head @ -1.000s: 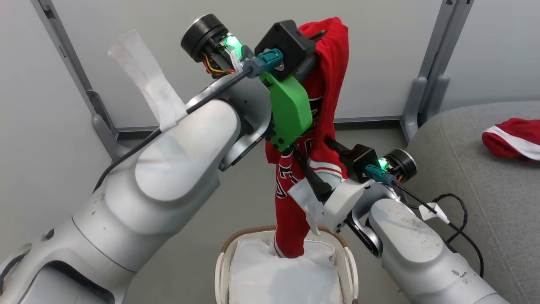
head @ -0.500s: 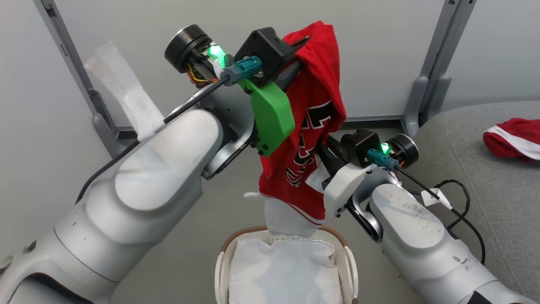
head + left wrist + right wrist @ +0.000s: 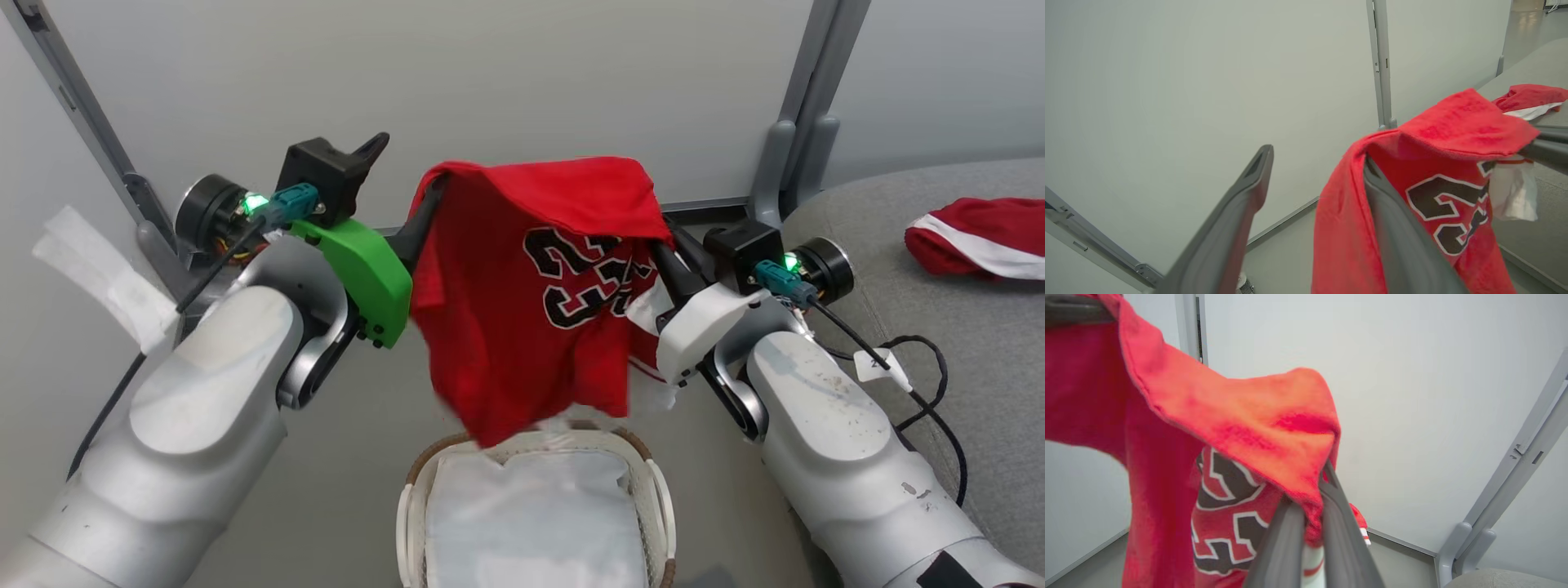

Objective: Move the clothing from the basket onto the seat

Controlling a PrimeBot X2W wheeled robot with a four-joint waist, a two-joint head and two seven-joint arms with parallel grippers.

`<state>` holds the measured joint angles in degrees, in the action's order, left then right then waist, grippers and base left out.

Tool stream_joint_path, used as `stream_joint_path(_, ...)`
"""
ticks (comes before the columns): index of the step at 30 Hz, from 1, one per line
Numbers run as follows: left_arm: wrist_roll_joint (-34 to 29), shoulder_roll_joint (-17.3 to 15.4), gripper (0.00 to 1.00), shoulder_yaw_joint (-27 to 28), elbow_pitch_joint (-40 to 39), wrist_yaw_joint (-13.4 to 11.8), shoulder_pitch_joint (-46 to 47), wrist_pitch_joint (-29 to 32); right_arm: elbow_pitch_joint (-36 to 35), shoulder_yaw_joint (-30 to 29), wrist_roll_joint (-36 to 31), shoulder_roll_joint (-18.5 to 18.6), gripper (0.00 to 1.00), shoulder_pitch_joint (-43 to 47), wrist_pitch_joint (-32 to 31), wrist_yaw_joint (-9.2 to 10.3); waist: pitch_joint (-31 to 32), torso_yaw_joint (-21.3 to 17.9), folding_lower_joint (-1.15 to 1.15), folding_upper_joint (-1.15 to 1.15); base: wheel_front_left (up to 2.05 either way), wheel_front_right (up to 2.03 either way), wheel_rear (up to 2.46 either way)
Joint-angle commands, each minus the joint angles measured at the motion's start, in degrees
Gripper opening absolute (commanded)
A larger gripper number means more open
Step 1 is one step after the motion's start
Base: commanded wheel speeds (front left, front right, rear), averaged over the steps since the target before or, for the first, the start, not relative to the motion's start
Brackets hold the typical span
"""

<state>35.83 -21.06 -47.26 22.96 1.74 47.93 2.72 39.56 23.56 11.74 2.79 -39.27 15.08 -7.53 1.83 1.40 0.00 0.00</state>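
Note:
A red jersey with black-and-white lettering hangs spread between my two grippers, its lower hem just above the far rim of the basket. My right gripper is shut on one upper corner of the jersey. My left gripper is open, and the jersey is draped over one of its fingers while the other finger stands bare. The basket holds a white liner cloth. Red shorts with a white band lie on the grey seat at the right.
A pale wall with grey partition posts stands close behind the grippers. A black cable loops from my right wrist over the seat's edge. A strip of white tape sticks out from my left arm.
My left gripper has opened and swung down and left, leaving the jersey hooked over one finger. My right gripper has shut on the jersey.

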Motion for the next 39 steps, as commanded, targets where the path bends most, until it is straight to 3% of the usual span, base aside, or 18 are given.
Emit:
stream_joint_path(1,0.7,-0.4,1.00,0.3,0.6,-0.4,-1.8,-1.1,-0.5,-1.1,-0.8,0.2,0.00,0.4,0.1,0.08,-0.5,-0.6,0.00,0.00,0.00,0.00,0.00)
stream_joint_path(10,2.0,1.7,1.00,-0.6,1.9,-0.5,-9.5,-8.3,-2.9,-7.9,-6.4,0.2,0.00,1.0,0.1,0.08,-1.8,-3.4,0.00,0.00,0.00,0.00,0.00)
stream_joint_path(21,1.0,5.8,1.00,-3.6,3.9,-0.8,-15.4,-13.9,-7.6,-18.3,-13.9,0.5,0.00,2.7,0.1,0.08,-4.1,-11.0,0.00,0.00,0.00,0.00,0.00)
stream_joint_path(39,-0.5,10.1,1.00,-6.0,6.6,0.3,-14.0,-16.5,-15.8,-21.8,-13.8,1.9,0.00,9.6,-0.1,0.08,-9.3,-24.4,0.00,0.00,0.00,0.00,0.00)
